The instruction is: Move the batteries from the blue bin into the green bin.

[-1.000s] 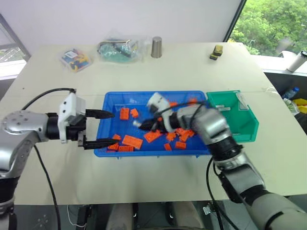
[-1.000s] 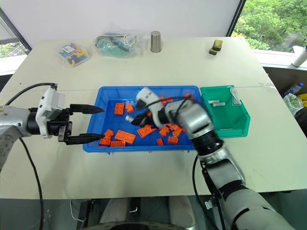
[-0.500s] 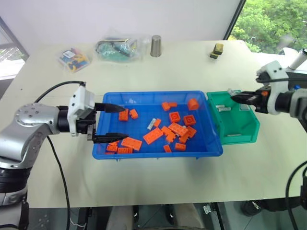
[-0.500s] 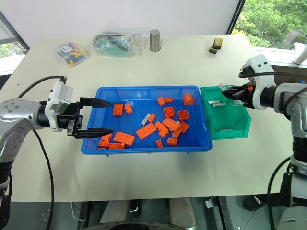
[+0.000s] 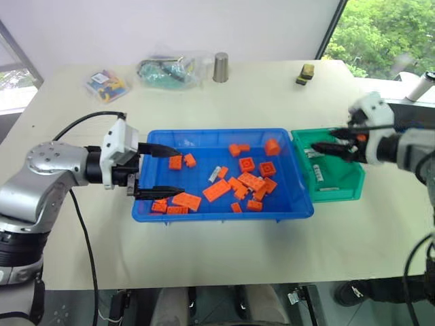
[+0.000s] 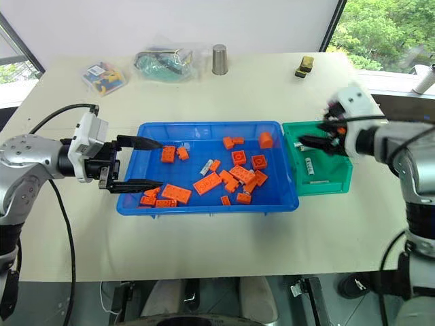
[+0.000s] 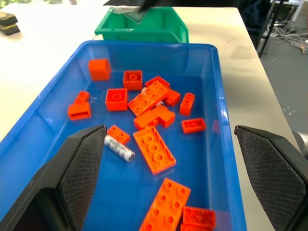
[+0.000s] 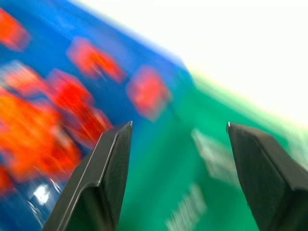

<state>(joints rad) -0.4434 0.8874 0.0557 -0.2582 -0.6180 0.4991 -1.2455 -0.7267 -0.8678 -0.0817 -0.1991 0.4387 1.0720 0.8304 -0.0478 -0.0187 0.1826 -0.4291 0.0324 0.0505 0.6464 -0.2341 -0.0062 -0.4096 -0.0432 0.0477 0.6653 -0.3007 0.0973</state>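
Right end effector [image 5: 331, 146] is hovering over the green bin [image 5: 343, 187] with its fingers spread apart and nothing between them; batteries [image 5: 317, 171] are lying loose on the bin floor beneath it. Left end effector [image 5: 162, 172] is waiting, fingers wide open and empty, at the blue bin [image 5: 224, 214]'s left end, pointing along the tray toward the green bin.

In the left wrist view a remaining battery [image 7: 119, 147] is lying among the orange bricks [image 7: 154, 149], just beside a small brick and touching or nearly touching it; I cannot tell which. Its long axis is running slantwise across the tray, not in line with the left end effector's pointing direction. It is sitting near the middle of the tray, but the left arm is plainly nearer than the right, which would be crossing half the tray to reach it.

Bare blue floor is lying open on the battery's near side, giving room for one finger; the long orange plate is crowding the other side. Another grey piece may be peeking out among the central bricks, too hidden to confirm.
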